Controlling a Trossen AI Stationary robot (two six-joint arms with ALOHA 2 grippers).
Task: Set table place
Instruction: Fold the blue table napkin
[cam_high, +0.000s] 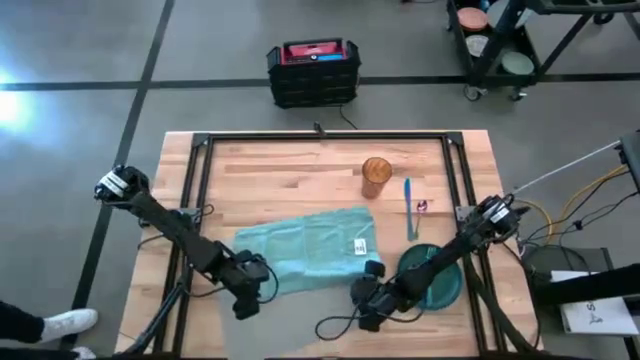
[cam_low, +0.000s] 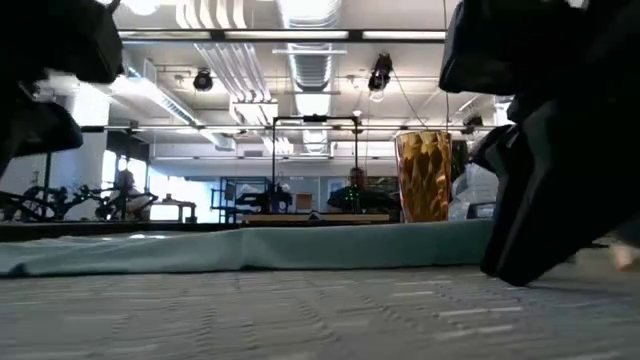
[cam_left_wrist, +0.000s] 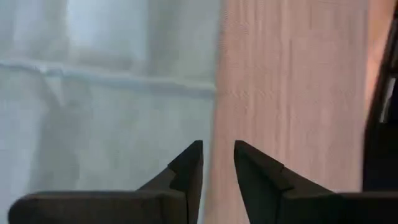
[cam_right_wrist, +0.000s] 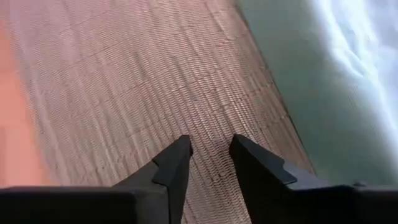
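Note:
The grey woven placemat (cam_low: 300, 320) lies flat on the wooden table (cam_high: 300, 165) near its front edge. A light teal napkin (cam_high: 300, 250) is spread flat behind it, and its near edge lies over the mat (cam_left_wrist: 106, 93). My left gripper (cam_high: 245, 297) hangs over that edge, its fingers (cam_left_wrist: 217, 163) a little apart with nothing between them. My right gripper (cam_high: 365, 305) is low over the mat (cam_right_wrist: 124, 81), slightly open (cam_right_wrist: 210, 155) and holding nothing. A dark green plate (cam_high: 445, 285) sits on the table under the right arm. My right gripper reaches down from above to the placemat's woven top. In the low view its dark lower end (cam_low: 508, 270) meets the mat's surface, but I cannot tell whether it touches. The mat lies flat.
An amber glass (cam_high: 376, 175) stands upright toward the back of the table, just right of centre, also seen in the low view (cam_low: 424, 175). A blue utensil (cam_high: 408, 208) lies beside it, toward the plate. A black crate (cam_high: 313, 72) stands on the floor beyond the table.

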